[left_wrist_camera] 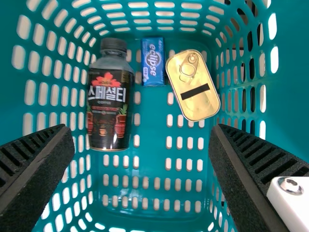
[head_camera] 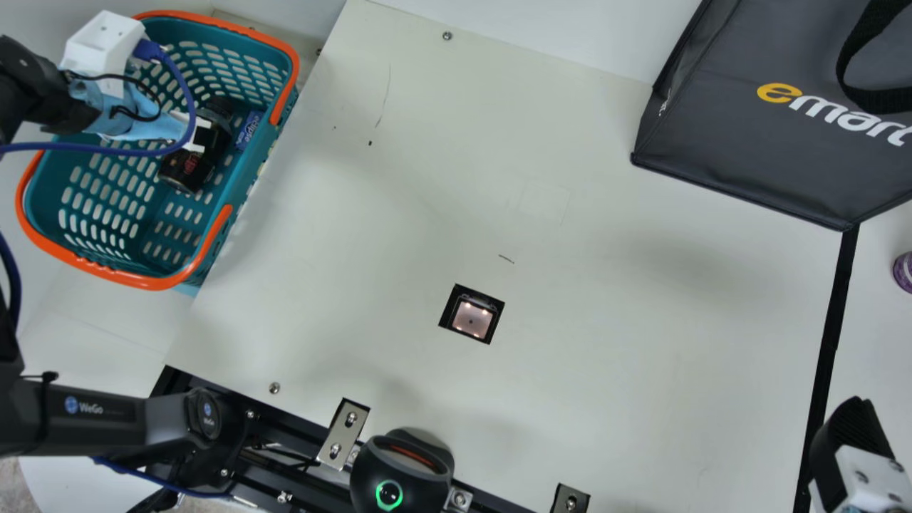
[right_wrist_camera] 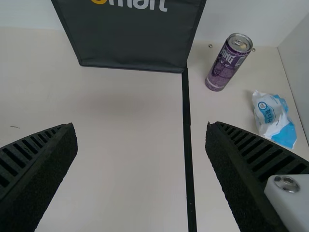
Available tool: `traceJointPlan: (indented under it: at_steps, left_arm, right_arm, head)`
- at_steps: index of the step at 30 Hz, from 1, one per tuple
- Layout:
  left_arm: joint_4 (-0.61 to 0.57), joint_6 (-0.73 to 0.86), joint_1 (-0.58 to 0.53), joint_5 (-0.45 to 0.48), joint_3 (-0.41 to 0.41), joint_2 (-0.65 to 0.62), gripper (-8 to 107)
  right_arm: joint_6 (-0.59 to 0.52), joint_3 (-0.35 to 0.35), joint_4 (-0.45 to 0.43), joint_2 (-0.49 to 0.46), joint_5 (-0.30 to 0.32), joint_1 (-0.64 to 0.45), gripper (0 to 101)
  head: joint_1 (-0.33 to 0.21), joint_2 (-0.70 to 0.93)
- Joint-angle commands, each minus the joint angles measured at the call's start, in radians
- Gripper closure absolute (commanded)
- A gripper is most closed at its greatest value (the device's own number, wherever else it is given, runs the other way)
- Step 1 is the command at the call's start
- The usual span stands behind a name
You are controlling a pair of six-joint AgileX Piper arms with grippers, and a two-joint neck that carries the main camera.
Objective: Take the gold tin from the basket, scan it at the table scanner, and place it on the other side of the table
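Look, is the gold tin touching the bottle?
Apart. The left wrist view shows teal basket floor between the gold tin and the bottle with the red flower label.

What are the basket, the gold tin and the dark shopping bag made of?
The basket looks like smooth teal plastic, with molded slots all over. The gold tin is probably metal: it shines and has a pull ring on its lid. The bag seems to be coated fabric, slightly shiny, with creases and stitched-looking edges, but it could be thin plastic.

There is one each of tin [left_wrist_camera: 199,103], bottle [left_wrist_camera: 110,94], box [left_wrist_camera: 153,61], can [right_wrist_camera: 229,63], pouch [right_wrist_camera: 275,119], basket [head_camera: 149,282], bag [head_camera: 748,142].
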Motion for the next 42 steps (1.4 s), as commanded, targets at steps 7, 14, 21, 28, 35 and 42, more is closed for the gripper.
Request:
traceJointPlan:
  at_steps: [7, 14, 21, 28, 35, 42]
  left_arm:
    - [0.02, -0.008, -0.005, -0.04, 0.027, 0.045, 9]
    - [0.046, -0.026, 0.003, -0.054, 0.046, 0.074, 9]
    - [0.056, -0.047, 0.014, -0.047, 0.053, 0.095, 9]
    - [-0.008, -0.07, 0.032, -0.036, 0.026, 0.137, 9]
    - [-0.101, -0.119, 0.038, -0.024, -0.024, 0.199, 9]
    - [-0.164, -0.165, 0.017, -0.023, -0.063, 0.25, 9]
  right_arm:
    - [0.0, 0.0, 0.0, 0.0, 0.0, 0.0, 6]
    - [0.0, 0.0, 0.0, 0.0, -0.002, 0.0, 6]
    - [0.0, 0.0, 0.0, 0.0, -0.002, 0.0, 6]
    - [0.0, 0.0, 0.0, 0.0, -0.002, 0.0, 6]
    - [0.0, 0.0, 0.0, 0.0, -0.002, 0.0, 6]
    - [0.0, 0.0, 0.0, 0.0, -0.002, 0.0, 6]
  head:
    - [-0.029, 0.004]
    - [-0.029, 0.004]
    - [-0.029, 0.004]
    - [-0.029, 0.004]
    - [-0.029, 0.004]
    - [-0.029, 0.004]
